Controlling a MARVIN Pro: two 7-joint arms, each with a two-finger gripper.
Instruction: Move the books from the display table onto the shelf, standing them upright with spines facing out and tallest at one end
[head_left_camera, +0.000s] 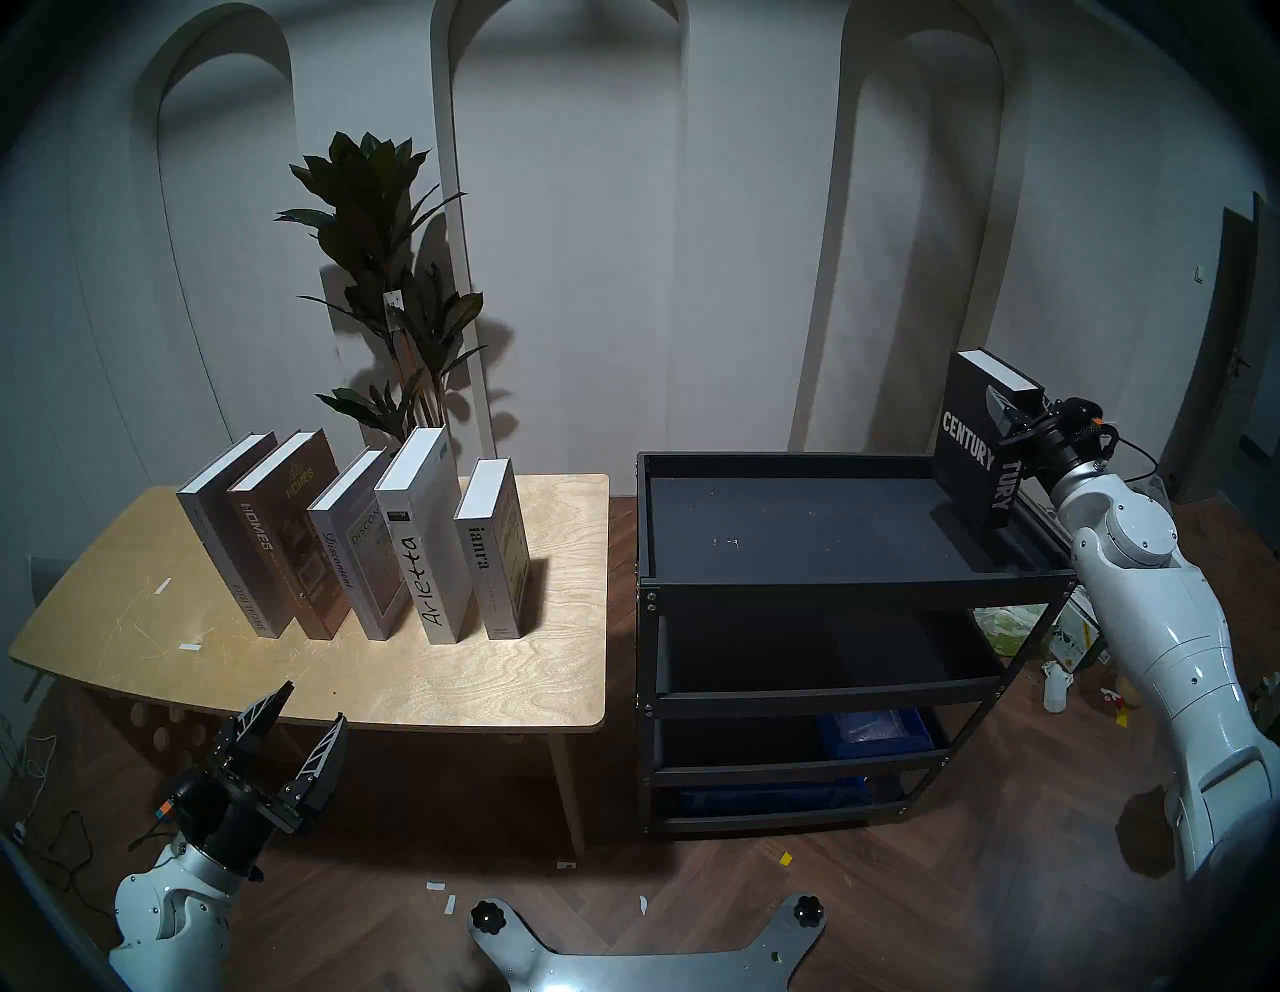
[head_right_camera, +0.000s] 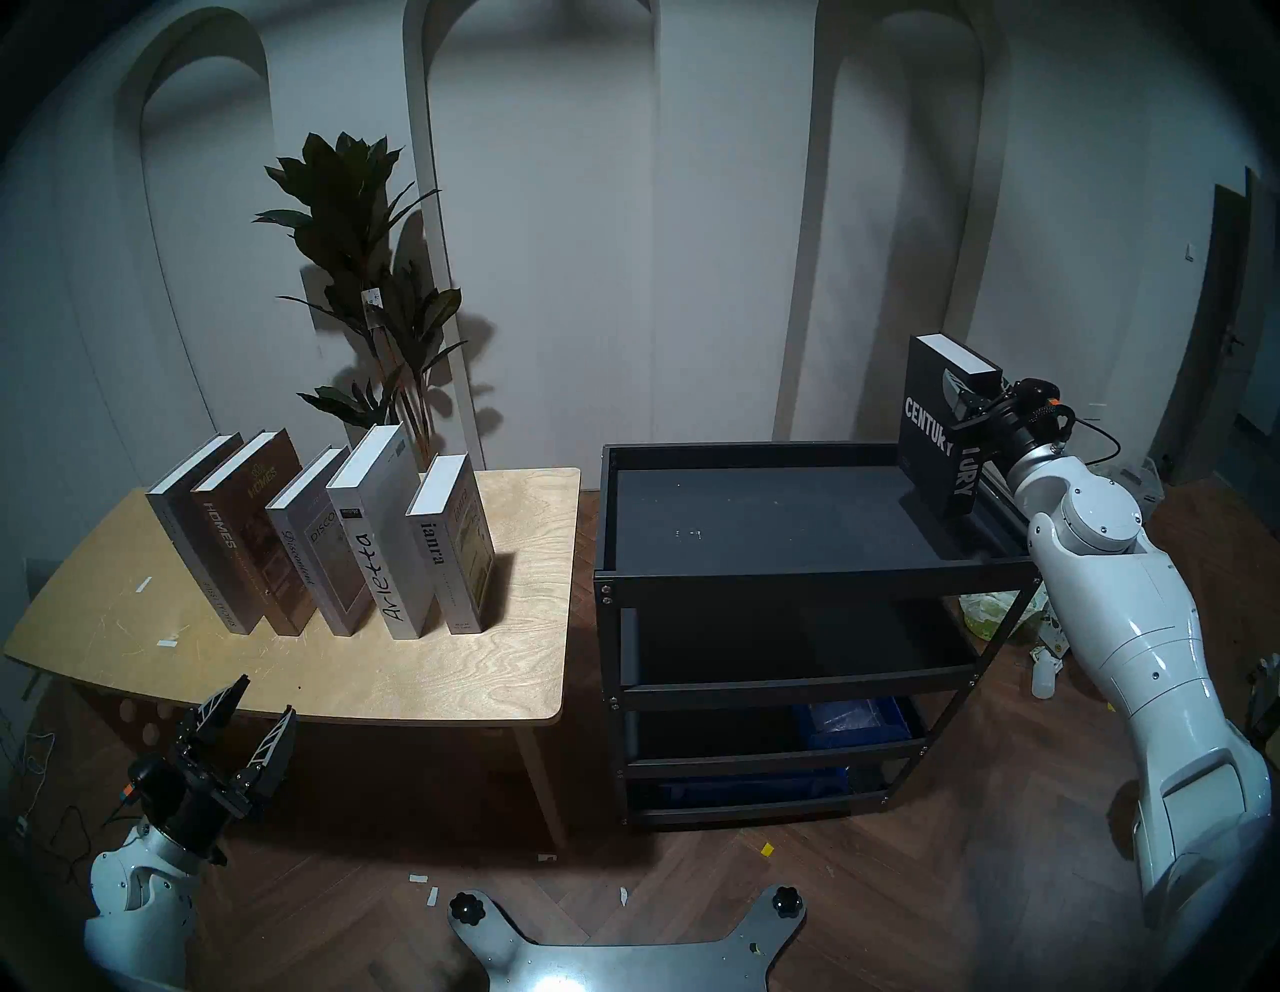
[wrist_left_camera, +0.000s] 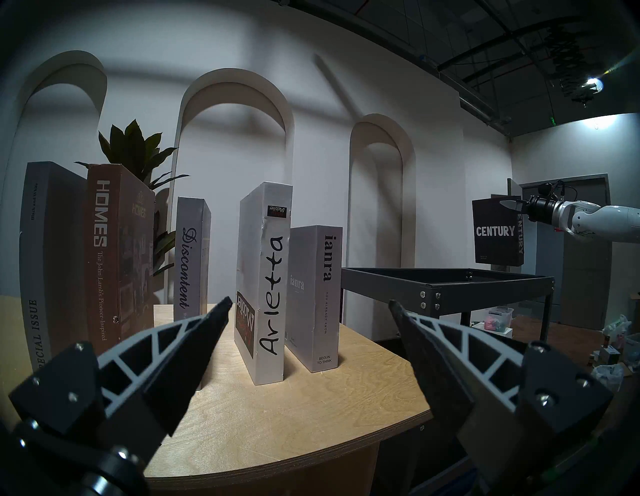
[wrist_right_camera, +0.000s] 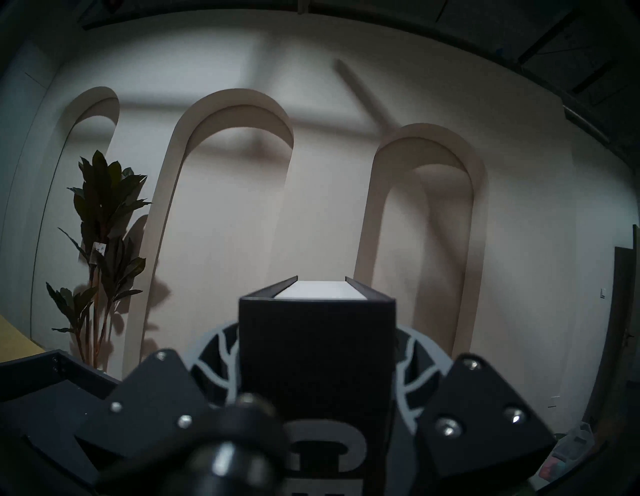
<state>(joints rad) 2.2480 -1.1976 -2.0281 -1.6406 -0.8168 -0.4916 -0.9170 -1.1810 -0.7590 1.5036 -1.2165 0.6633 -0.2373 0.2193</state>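
Observation:
Five books stand upright in a row on the light wooden display table (head_left_camera: 485, 686): grey Special Issue (head_left_camera: 228, 540), brown HOMES (head_left_camera: 284, 526), grey Discontent (head_left_camera: 353, 547), white Arletta (head_left_camera: 422, 540) and grey ianra (head_left_camera: 492, 554). My left gripper (head_left_camera: 313, 701) hangs open and empty just off the table's front edge, facing the row (wrist_left_camera: 310, 301). At the right end of the black shelf (head_left_camera: 831, 575), my right gripper (head_left_camera: 1017, 415) is shut on the upper part of the black CENTURY book (head_left_camera: 970, 443), held upright over the top tray. Whether the book rests on the tray I cannot tell.
A tall potted plant (head_left_camera: 388, 277) stands behind the table against the arched wall. Blue bins (head_left_camera: 873, 731) sit on the shelf's lower tiers. Bags and bottles (head_left_camera: 1060, 644) litter the floor to the shelf's right. My base plate (head_left_camera: 637, 963) shows at the bottom.

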